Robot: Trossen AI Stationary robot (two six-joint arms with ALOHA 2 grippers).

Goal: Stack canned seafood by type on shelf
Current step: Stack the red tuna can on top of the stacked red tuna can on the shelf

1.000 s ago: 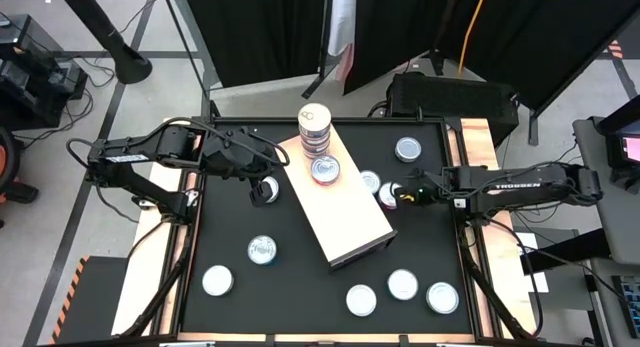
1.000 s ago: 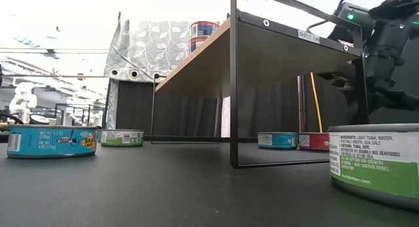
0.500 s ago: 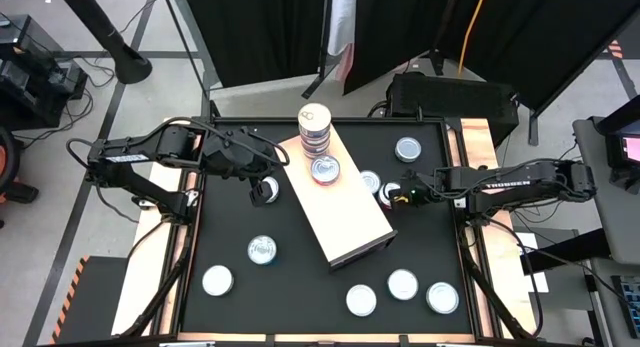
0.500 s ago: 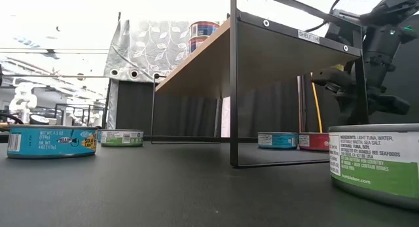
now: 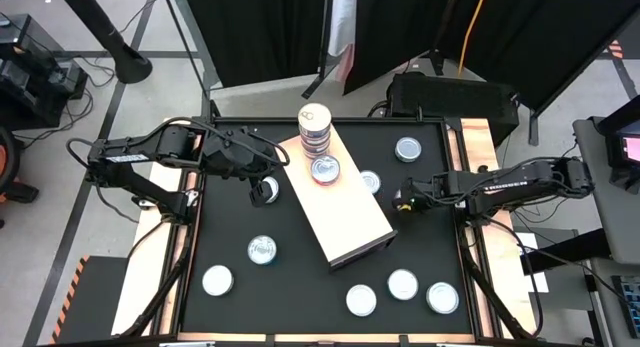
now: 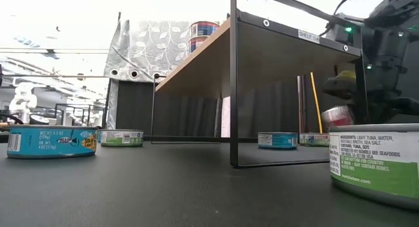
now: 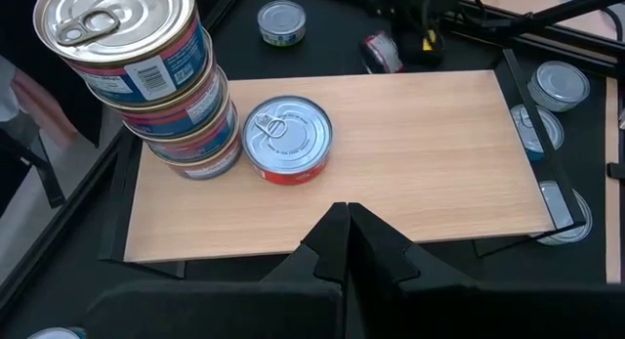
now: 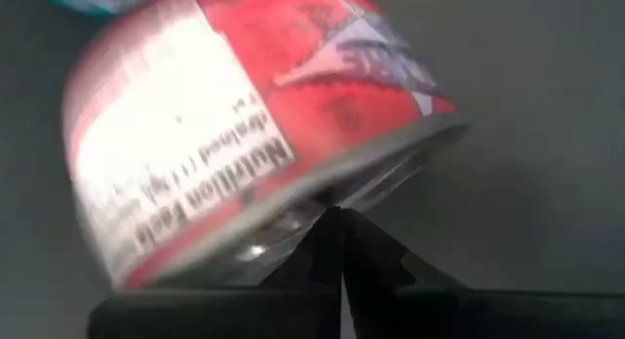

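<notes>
**Ana:** Lifted off the tabletop point(image 5: 300, 287) since a second ago: the red tin point(image 6: 337, 116), which sat beside the teal one, now hangs tilted in the air just off the shelf's point(image 5: 350, 222) right edge.

**Ben:** Held how?

**Ana:** The right gripper point(image 5: 405, 199) has its fingers pinched together on the tin's rim, not around the body. The left gripper point(image 7: 344, 222) waits on the shelf's other side, fingers closed on nothing.

**Ben:** I'd call that a thin hold. A full tin is stiff and won't dent, but it looks dense for its size, and bare metal is slick. It could swing or slip at the rim.

**Ana:** Across the side walls would be surer, I think. It likely belongs on the single tin point(image 7: 286, 139) with the red label, next to the stack point(image 7: 156, 85), and must be level first.
</notes>
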